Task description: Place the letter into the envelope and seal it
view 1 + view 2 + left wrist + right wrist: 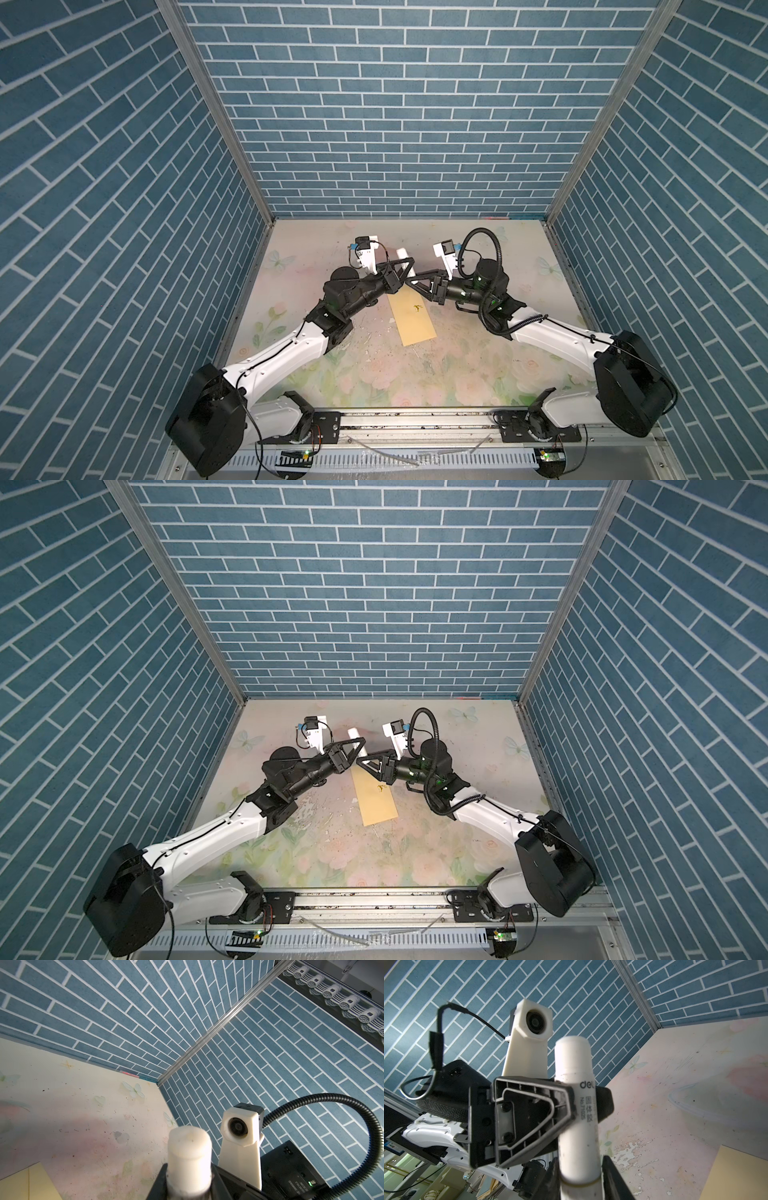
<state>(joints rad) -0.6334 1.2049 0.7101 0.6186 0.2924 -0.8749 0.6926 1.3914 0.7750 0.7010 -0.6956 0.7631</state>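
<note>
The left end effector [584,1105] is closed on the middle of a white cylindrical plastic glue stick [575,1057]. The right end effector [580,1185] has its fingers [614,1180] close on both sides of the stick's lower end; whether they press it, I cannot tell. The mustard-yellow paper envelope [413,320] lies flat on the floral-printed counter [457,361], and its far end is directly under both end effectors.

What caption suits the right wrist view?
White glue stick, clamped by the left gripper, stands between the right gripper's fingers.
</note>
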